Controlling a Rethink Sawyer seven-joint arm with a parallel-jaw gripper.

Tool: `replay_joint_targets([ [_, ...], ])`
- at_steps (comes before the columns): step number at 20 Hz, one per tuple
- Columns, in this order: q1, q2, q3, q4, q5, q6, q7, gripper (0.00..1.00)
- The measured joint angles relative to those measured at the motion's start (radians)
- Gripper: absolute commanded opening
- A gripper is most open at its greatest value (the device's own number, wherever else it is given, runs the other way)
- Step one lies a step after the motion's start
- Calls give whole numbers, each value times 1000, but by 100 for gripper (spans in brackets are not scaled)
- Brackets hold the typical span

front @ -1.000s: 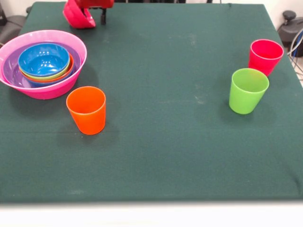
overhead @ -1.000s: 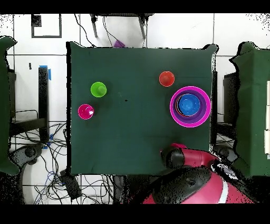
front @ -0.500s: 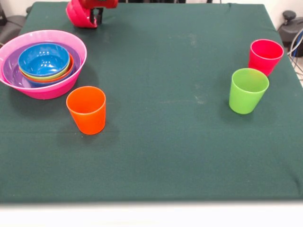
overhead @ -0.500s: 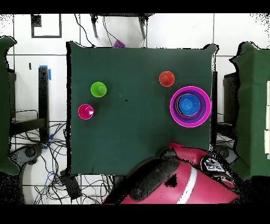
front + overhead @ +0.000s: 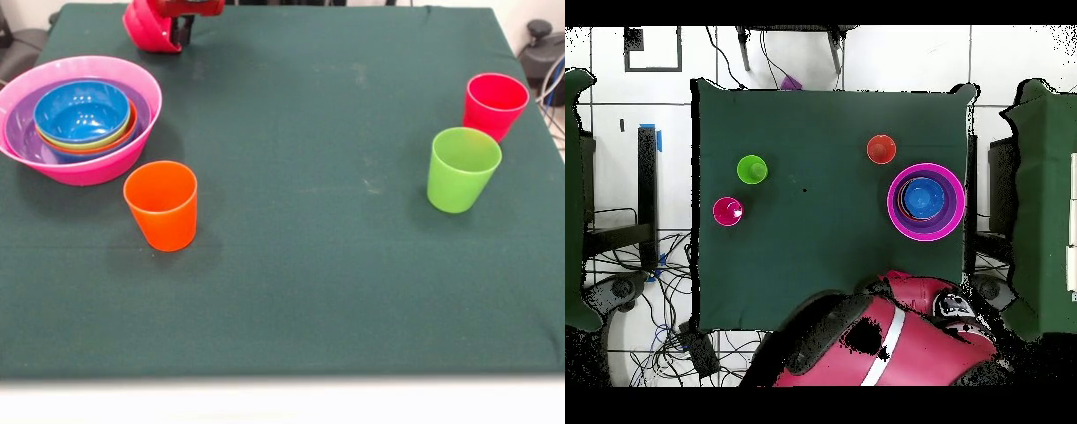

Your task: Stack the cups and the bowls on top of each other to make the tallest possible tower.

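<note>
At the far left of the front view my gripper (image 5: 181,34) hangs shut on the rim of a tilted red-pink bowl (image 5: 146,26), resting on the cloth. In front of it stands the tower (image 5: 81,115): a huge pink bowl (image 5: 88,168) holding purple, orange and green bowls, with a dark blue bowl (image 5: 81,108) on top. The orange cup (image 5: 161,205) stands upright just before the tower. A lime green cup (image 5: 462,168) and a red-pink cup (image 5: 494,105) stand upright at the right. In the overhead view my arm (image 5: 885,340) hides the gripper.
The green cloth table (image 5: 309,265) carries only these things. Overhead, the tower (image 5: 925,200) sits beside the orange cup (image 5: 881,149), with the green cup (image 5: 751,169) and red-pink cup (image 5: 727,211) across the table. Cables lie on the floor around it.
The gripper has hardly moved in the front view, nor has the red-pink bowl. Overhead, the arm has swung leftward along the table's bottom edge.
</note>
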Motion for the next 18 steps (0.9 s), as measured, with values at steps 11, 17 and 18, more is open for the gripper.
replay_joint_targets([
  [11,-20,-43,3,-3,21,125,0,0],
  [17,-44,-117,3,-19,28,304,0,0],
  [18,-48,-134,3,-25,28,340,0,0],
])
